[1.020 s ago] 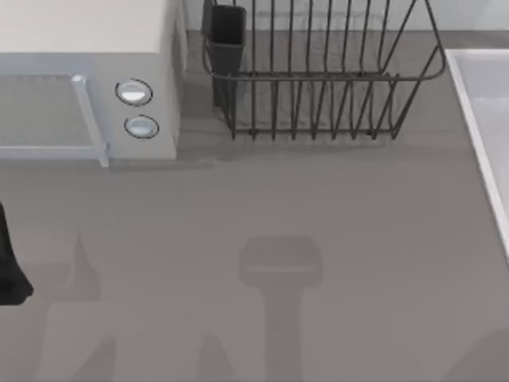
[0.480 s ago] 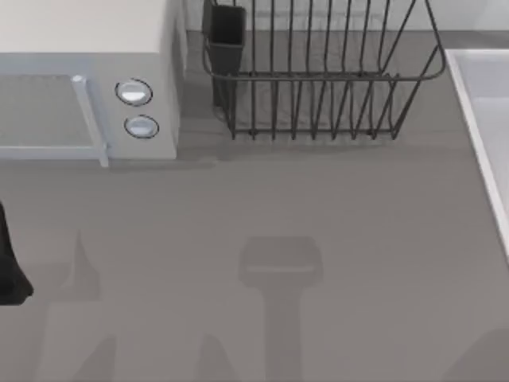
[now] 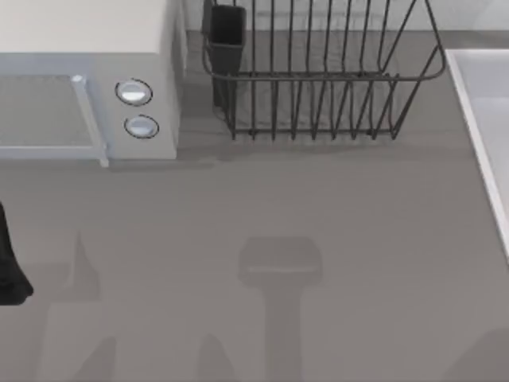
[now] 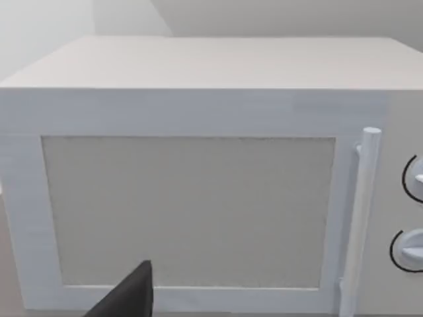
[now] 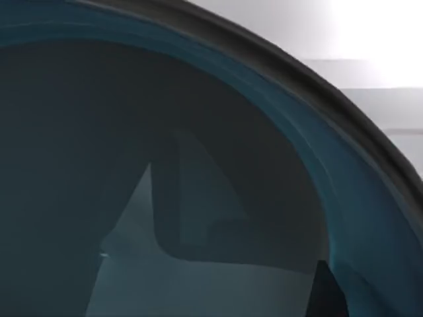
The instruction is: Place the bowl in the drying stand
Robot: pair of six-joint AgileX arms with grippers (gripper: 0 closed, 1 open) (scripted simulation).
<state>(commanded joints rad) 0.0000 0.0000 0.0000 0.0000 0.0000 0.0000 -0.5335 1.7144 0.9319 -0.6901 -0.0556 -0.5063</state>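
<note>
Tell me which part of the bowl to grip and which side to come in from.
Take the bowl by its rim, probably coming from the open side. In the right wrist view its hollow faces the camera and the wall curves away as a thin band, so one finger inside and one outside should pinch it. The left claw sits idle by the microwave.

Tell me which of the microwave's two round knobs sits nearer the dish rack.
The upper knob in the top view; the other knob sits below it, farther from the drying stand.
</note>
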